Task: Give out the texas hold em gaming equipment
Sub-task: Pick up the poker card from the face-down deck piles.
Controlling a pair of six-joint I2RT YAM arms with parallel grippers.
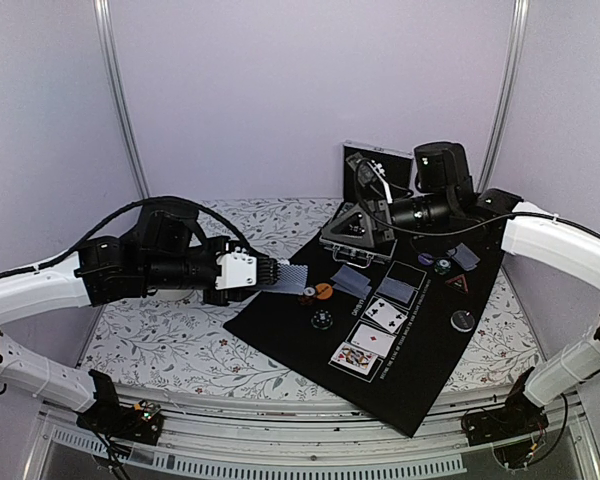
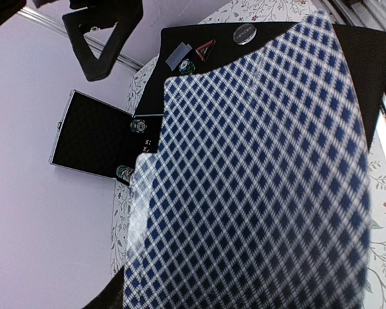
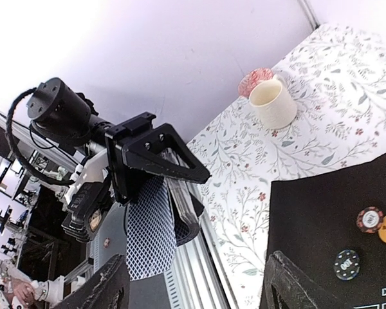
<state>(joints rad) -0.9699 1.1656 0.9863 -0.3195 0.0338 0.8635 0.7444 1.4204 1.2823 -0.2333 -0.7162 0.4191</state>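
My left gripper (image 1: 270, 272) is shut on a stack of playing cards (image 1: 289, 277) with blue-and-white diamond backs, held over the left edge of the black mat (image 1: 420, 380). That stack (image 2: 257, 180) fills the left wrist view and hides the fingers. My right gripper (image 1: 360, 233) hovers open above the mat's far end with nothing between its fingers (image 3: 109, 286). It faces the left gripper (image 3: 156, 154) and the held cards (image 3: 151, 225). On the mat lie three face-up cards (image 1: 372, 338), face-down cards (image 1: 401, 284), a striped chip (image 1: 307, 292), an orange disc (image 1: 323, 291) and a black chip (image 1: 321, 319).
An open metal case (image 1: 376, 160) stands behind the mat. A cream cup (image 3: 273, 103) sits on the floral tablecloth (image 1: 170, 345) beside a reddish chip stack (image 3: 252, 80). Another chip (image 1: 441, 265), a silver-grey button (image 1: 464, 320) and a red triangle (image 1: 458, 283) lie at the mat's right.
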